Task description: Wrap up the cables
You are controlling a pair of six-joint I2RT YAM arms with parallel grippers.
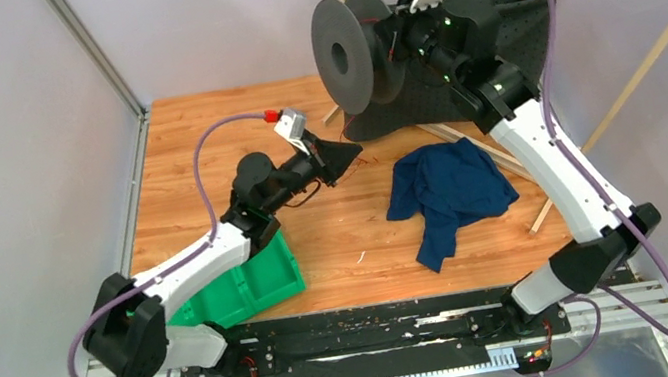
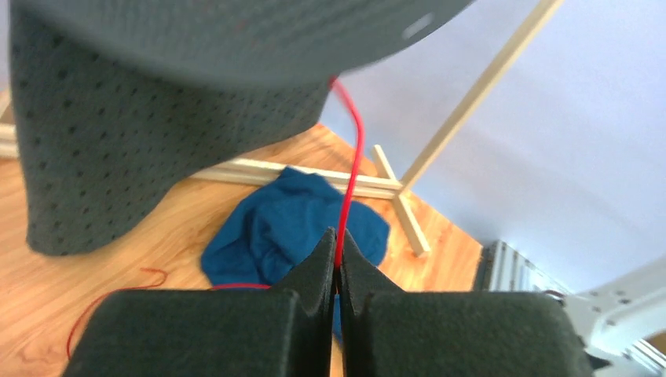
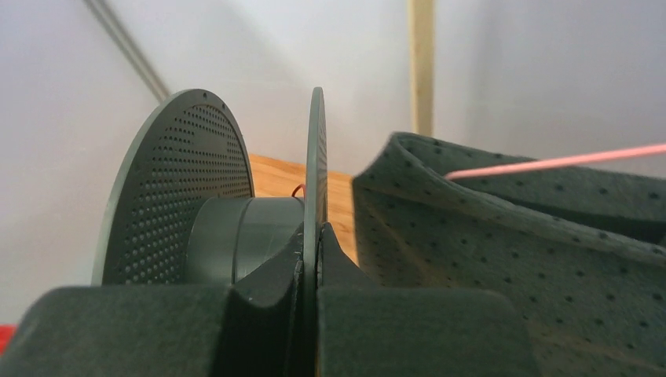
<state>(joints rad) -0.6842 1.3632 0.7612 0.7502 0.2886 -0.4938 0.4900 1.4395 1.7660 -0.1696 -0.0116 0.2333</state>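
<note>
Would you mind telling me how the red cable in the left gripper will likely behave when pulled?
The red cable probably handles as floppy: it bends between the spool and the left gripper and loops loosely on the table. Being thread-thin, it is likely light and may slip from that pinch.

In the left wrist view the grey spool (image 2: 236, 35) is blurry and cut off at the top, the red cable (image 2: 353, 181) goes out of sight at its rim, and from above the green bin (image 1: 258, 279) is half hidden under the left arm (image 1: 194, 259).
</note>
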